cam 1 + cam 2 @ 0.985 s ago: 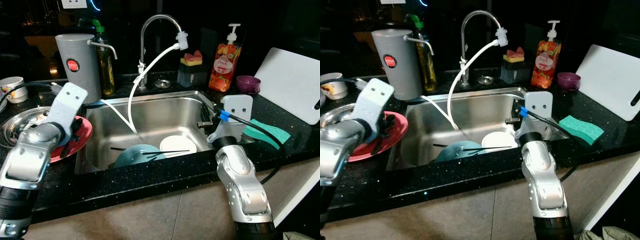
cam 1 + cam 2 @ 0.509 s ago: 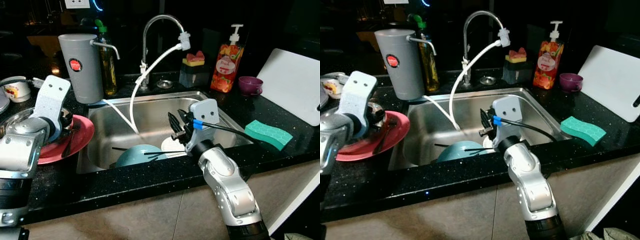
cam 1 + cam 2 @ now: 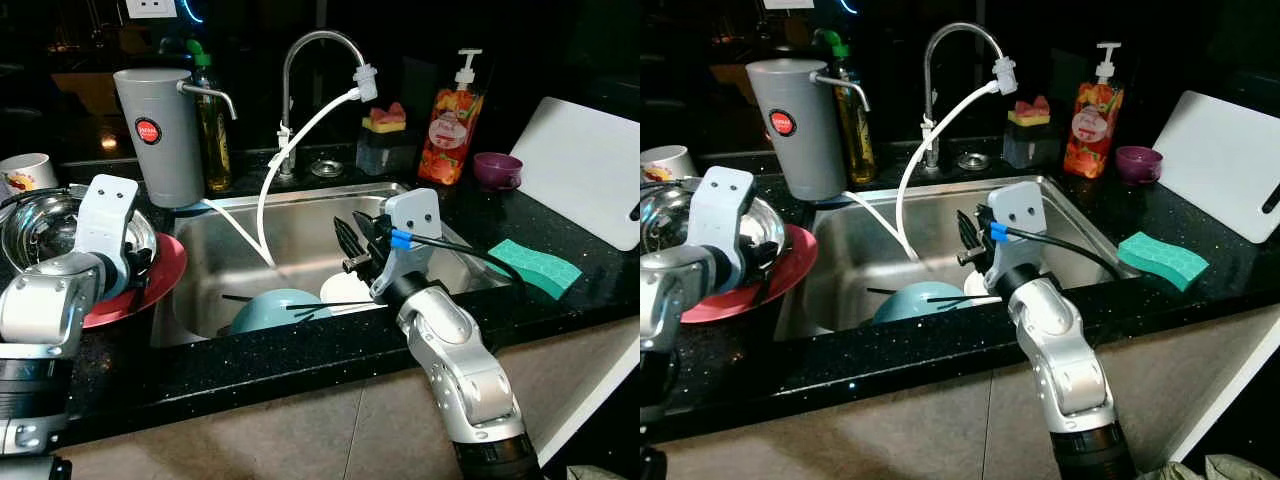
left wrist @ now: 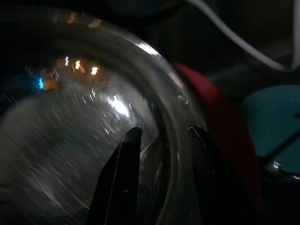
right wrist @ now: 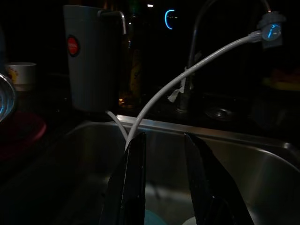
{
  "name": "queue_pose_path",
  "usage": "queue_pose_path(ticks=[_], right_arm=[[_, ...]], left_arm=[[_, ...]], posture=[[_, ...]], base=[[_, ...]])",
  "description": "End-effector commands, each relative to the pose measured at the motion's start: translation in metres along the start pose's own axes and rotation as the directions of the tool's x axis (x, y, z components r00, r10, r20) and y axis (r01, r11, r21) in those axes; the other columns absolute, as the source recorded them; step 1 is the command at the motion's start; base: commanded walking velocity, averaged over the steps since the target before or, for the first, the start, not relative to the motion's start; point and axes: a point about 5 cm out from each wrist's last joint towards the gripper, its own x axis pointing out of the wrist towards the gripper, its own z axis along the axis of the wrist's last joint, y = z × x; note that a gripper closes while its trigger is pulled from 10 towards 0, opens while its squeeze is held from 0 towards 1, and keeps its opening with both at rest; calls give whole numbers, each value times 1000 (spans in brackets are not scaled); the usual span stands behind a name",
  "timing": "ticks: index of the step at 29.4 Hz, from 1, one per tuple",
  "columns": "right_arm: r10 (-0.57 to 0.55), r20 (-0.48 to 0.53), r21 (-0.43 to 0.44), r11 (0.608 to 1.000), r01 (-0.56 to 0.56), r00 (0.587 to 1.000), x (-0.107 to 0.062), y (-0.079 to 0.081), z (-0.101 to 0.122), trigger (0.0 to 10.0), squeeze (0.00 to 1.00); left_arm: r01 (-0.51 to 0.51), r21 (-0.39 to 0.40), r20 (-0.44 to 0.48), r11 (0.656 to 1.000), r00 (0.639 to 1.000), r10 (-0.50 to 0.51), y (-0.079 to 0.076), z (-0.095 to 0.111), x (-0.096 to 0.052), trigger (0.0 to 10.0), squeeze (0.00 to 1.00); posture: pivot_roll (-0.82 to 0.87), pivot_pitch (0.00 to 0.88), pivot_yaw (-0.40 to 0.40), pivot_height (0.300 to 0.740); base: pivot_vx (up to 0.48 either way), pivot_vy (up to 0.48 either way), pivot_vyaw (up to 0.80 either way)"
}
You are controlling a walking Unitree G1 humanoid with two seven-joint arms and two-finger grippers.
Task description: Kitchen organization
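A steel bowl (image 3: 35, 225) is tilted up over the red plate (image 3: 160, 275) on the counter left of the sink. My left gripper (image 4: 161, 133) is open at the bowl's rim (image 4: 159, 93), both fingers inside. In the sink (image 3: 300, 197) lie a teal bowl (image 3: 270, 308) and a white plate (image 3: 345, 288), with black chopsticks (image 3: 330, 304) across them. My right gripper (image 3: 352, 235) hangs open above the sink's right half, over the white plate, with nothing between its fingers (image 5: 133, 178).
Behind the sink stand a grey jug (image 3: 155, 135), an oil bottle (image 3: 210, 120), the faucet (image 3: 320, 40) with a white hose (image 3: 290, 150), a sponge holder (image 3: 385, 135) and a soap bottle (image 3: 447, 120). To the right lie a purple cup (image 3: 497, 168), a green sponge (image 3: 535, 267) and a white cutting board (image 3: 590, 165). A mug (image 3: 25, 172) is far left.
My right gripper swung from the sink's right rim to over the basin. My left gripper reached the steel bowl's rim, and the bowl now stands tilted up over the red plate.
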Motion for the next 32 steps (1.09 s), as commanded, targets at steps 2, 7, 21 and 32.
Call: queue_pose_path(ticks=[2, 7, 21, 32], right_arm=[[0, -5, 14, 1000, 1, 1000, 1, -1, -1, 10000, 0], [-3, -1, 25, 1000, 3, 1000, 1, 0, -1, 10000, 0], [-50, 17, 28, 998, 50, 999, 2, -6, 3, 10000, 0], [-56, 16, 30, 998, 55, 998, 2, -7, 3, 10000, 0]], left_arm=[[-31, 66, 41, 997, 999, 28, -1, 5, -2, 10000, 0], [-40, 114, 214, 993, 977, 14, -19, 27, -9, 10000, 0], [-168, 23, 392, 986, 908, 145, -37, 39, -18, 10000, 0], [-357, -175, 245, 917, 887, 392, 20, 25, -11, 10000, 0]], posture=[[86, 107, -17, 740], [86, 107, -17, 740], [99, 112, -33, 740], [97, 110, -39, 740]], base=[[0, 0, 0], [0, 0, 0], [0, 0, 0], [0, 0, 0]])
